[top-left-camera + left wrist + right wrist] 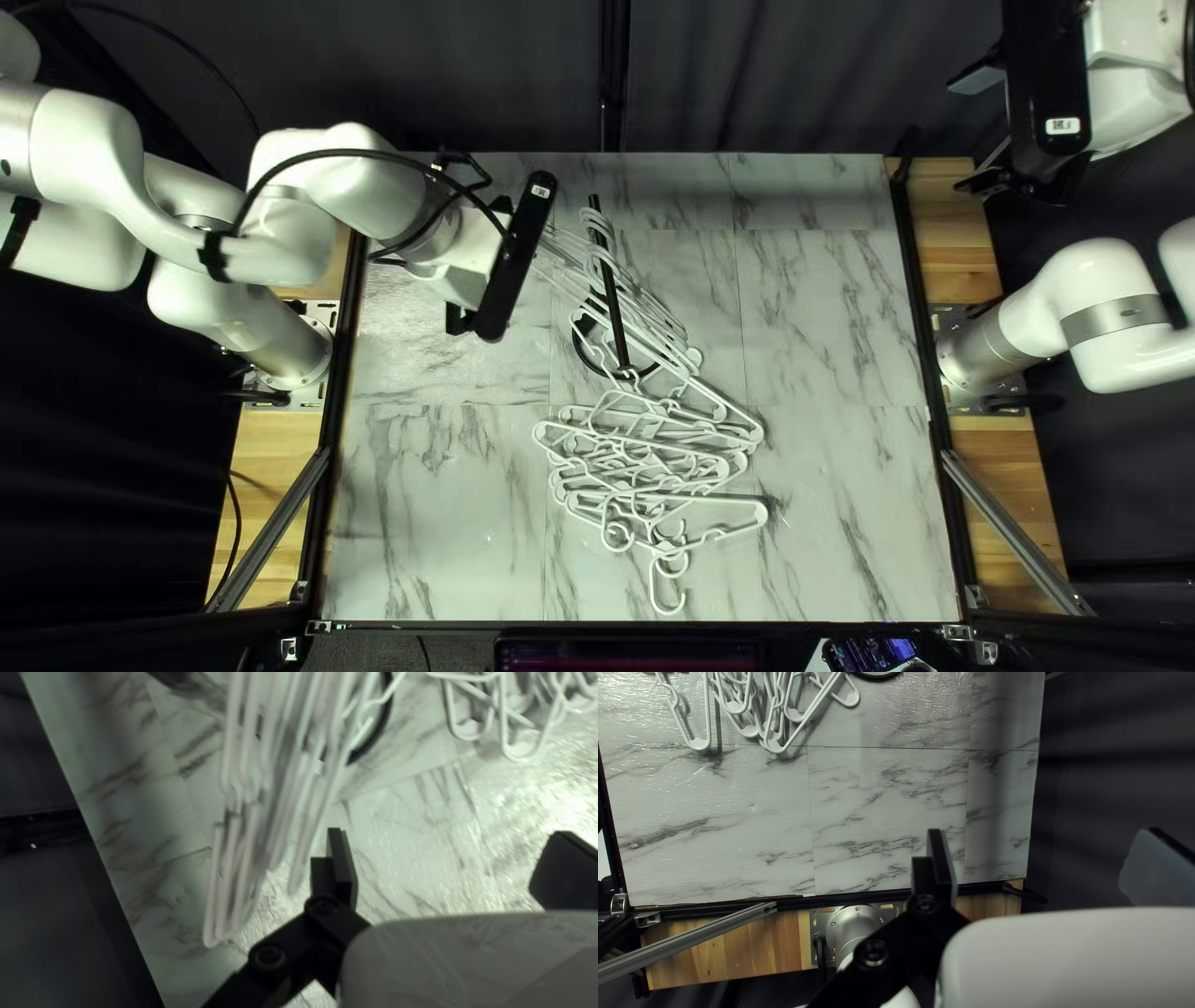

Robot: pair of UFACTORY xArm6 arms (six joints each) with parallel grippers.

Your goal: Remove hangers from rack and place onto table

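Jaws parted and grasping nothing, the left gripper (pixel 450 852) waits beside the black hanger rack (pixel 381 728), as seen in the left wrist view. White hangers (pixel 280 802) crowd together on the rack, their long bars side by side and their narrow ends reaching out toward the gripper's side of it. Doing this well would likely mean turning the fingers to straddle one hanger or a small bunch, closing near the hook, then lifting until the hooks come free before moving away from the rack. A crooked pull could snag neighbours or tip the stand.

Well apart from the rack, the right gripper (pixel 1042 852) is likewise spread and unloaded in the right wrist view, apparently not needed for this pick.

Hooks gather at the rack's upper end in the top left view, while the hanging hangers' long axis slants across the post, from its upper left to its lower right. A loose pile of hangers (pixel 641 502) lies on the marble-patterned table (pixel 840 498), on the near-edge side of the rack; most have their long axis running roughly side to side, with several hooks pointing away from the rack.
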